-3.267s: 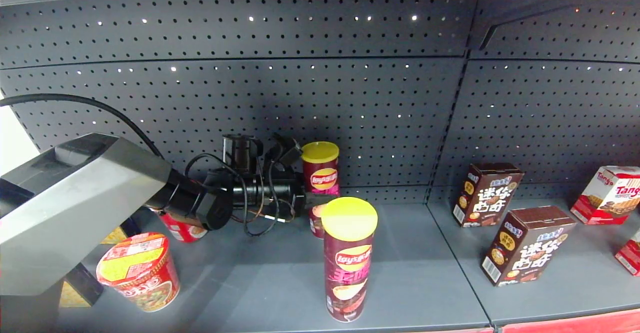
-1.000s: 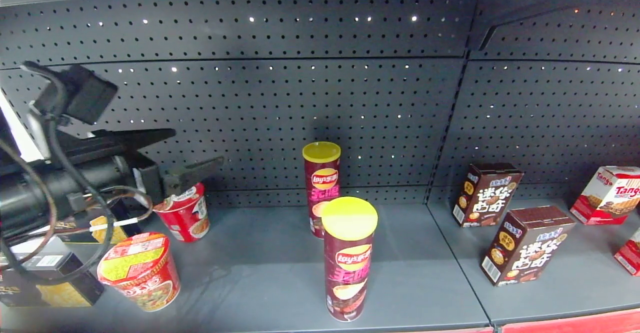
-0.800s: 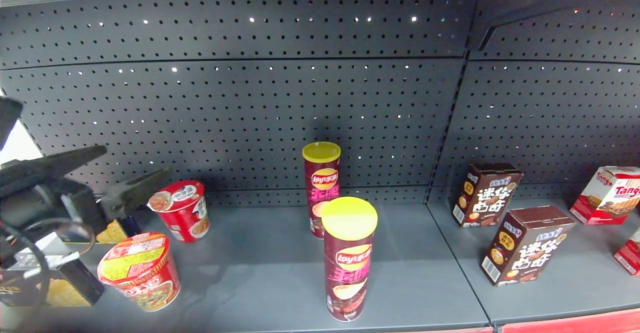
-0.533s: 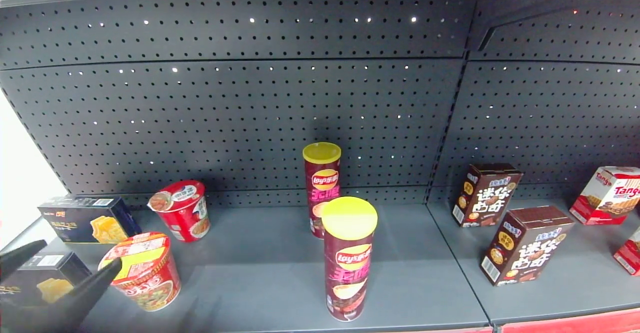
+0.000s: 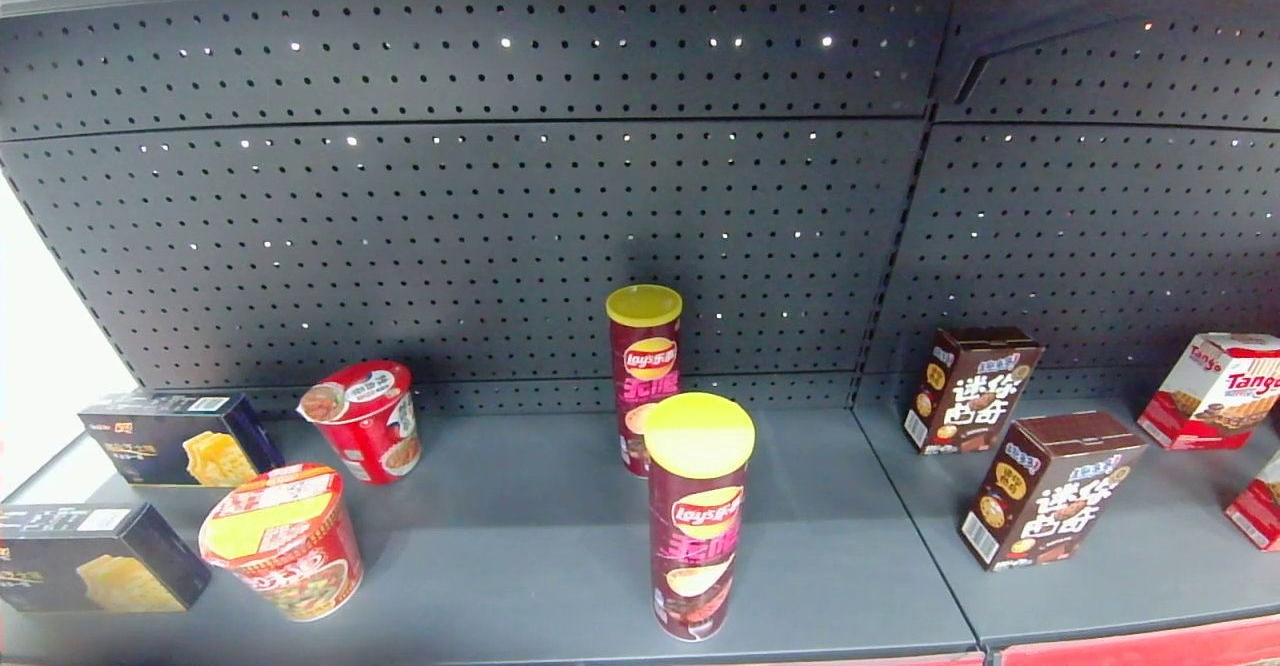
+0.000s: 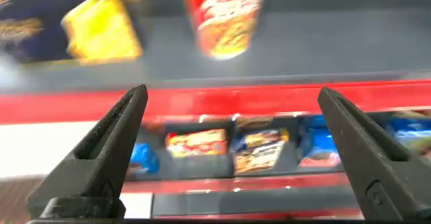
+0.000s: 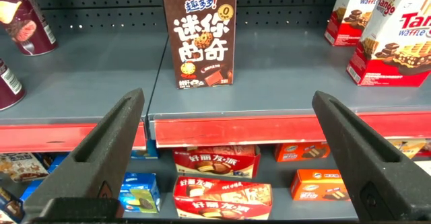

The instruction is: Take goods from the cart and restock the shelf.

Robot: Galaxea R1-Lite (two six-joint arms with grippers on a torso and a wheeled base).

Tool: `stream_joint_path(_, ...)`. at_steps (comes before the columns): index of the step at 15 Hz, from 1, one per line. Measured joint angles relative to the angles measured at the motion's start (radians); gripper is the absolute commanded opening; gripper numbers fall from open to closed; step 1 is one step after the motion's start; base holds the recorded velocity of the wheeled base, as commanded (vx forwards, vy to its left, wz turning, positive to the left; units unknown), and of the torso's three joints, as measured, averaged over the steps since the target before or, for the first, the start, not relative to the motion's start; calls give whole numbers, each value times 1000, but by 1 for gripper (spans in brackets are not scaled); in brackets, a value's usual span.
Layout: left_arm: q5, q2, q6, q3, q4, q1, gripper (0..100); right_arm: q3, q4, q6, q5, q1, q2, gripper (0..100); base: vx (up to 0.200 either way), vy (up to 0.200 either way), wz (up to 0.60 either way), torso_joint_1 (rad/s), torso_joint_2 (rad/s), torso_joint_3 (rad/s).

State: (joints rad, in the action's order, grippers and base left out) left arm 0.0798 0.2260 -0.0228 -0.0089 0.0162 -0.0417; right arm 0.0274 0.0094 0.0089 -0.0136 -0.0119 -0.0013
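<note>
Two maroon chip cans with yellow lids stand upright mid-shelf, one at the front (image 5: pixel 697 516) and one at the back (image 5: pixel 643 376). My left gripper (image 6: pixel 232 93) is open and empty in front of the shelf's red edge (image 6: pixel 269 103), facing a red noodle cup (image 6: pixel 225 15) and a dark blue box (image 6: pixel 67 29). My right gripper (image 7: pixel 227 96) is open and empty too, level with the red shelf edge (image 7: pixel 269 126), facing a brown cookie box (image 7: pixel 199 35).
The shelf board (image 5: pixel 540 536) carries two noodle cups (image 5: pixel 282 541) (image 5: pixel 365 421), two dark blue boxes (image 5: pixel 180 438) (image 5: pixel 95 558), brown cookie boxes (image 5: pixel 1050 491) (image 5: pixel 972 388) and red wafer boxes (image 5: pixel 1215 389). The lower shelf holds snack packs (image 7: pixel 215 163).
The left gripper let go of the back chip can, drew back to the left with open fingers, and left the head view. The can stays standing at the back.
</note>
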Motion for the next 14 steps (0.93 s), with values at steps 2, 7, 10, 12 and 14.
stream_joint_path(2, -22, -73, 9, 3, -8, -1, 100, 0, 0, 0, 0, 1, 0, 100, 0, 0, 0, 0, 0, 0)
stream_joint_path(7, -29, -198, -13, 7, -14, 40, 100, 0, 0, 0, -1, 1, 0, 100, 0, 0, 0, 0, 0, 0)
stream_joint_path(10, 15, -219, -24, 7, -16, 44, 100, 0, 0, 0, -1, 1, 0, 100, 0, 0, 0, 0, 0, 0)
stream_joint_path(12, 16, -223, -25, 7, -16, 44, 100, 0, 0, 0, -1, 1, 0, 100, 0, 0, 0, 0, 0, 0)
stream_joint_path(14, 16, -224, -25, 7, -16, 44, 100, 0, 0, 0, -1, 1, 0, 100, 0, 0, 0, 0, 0, 0)
